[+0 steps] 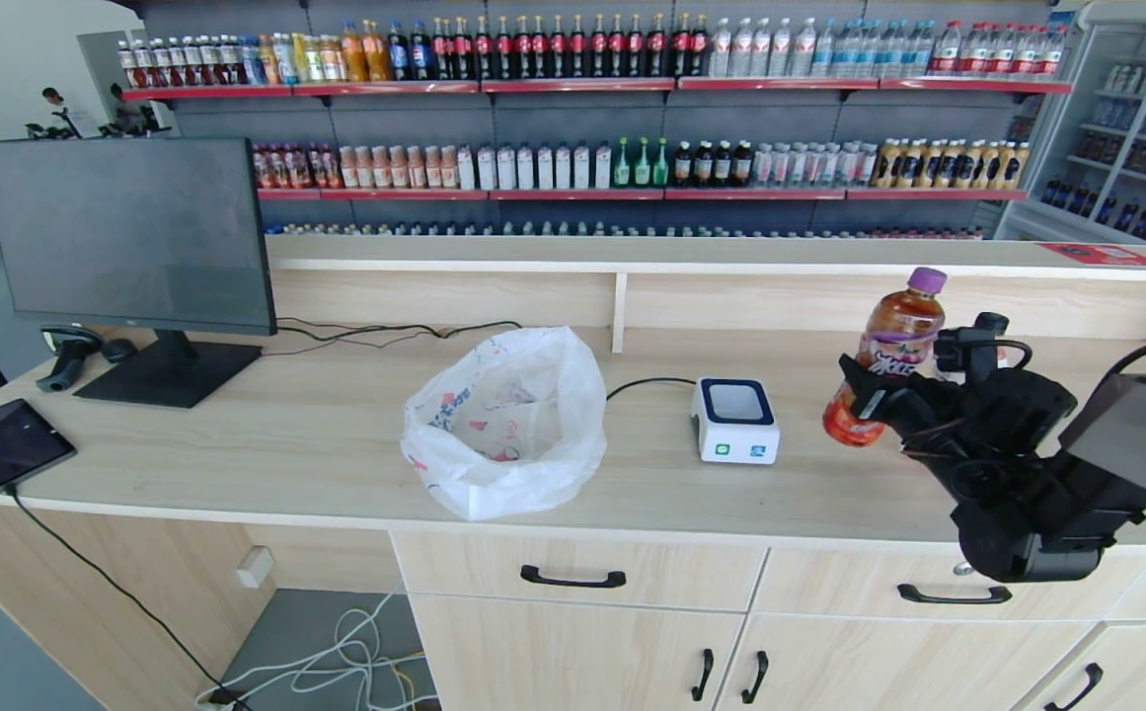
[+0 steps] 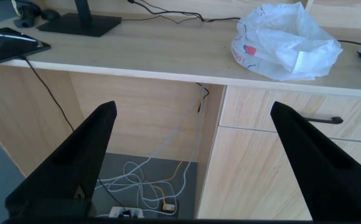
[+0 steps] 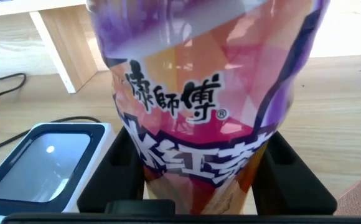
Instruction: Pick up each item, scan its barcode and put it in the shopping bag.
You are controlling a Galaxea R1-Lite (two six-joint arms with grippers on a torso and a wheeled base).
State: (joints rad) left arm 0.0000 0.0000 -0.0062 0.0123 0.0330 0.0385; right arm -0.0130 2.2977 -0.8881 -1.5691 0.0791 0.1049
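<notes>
Right of the scanner [image 1: 735, 419], above the desk [image 1: 316, 434], your R jaws clench the bottle [image 1: 893, 336]; L jaws released. Risk: barcode could face away from scanner, so no read; tilted bottle might slip.

Bright, even light; soft shadows

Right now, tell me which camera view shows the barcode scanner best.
The head view: the whole scanner sits on the counter between the shopping bag and the bottle held in the right claw. The right wrist view shows part of it beside the bottle; the left wrist view catches just a sliver.
</notes>
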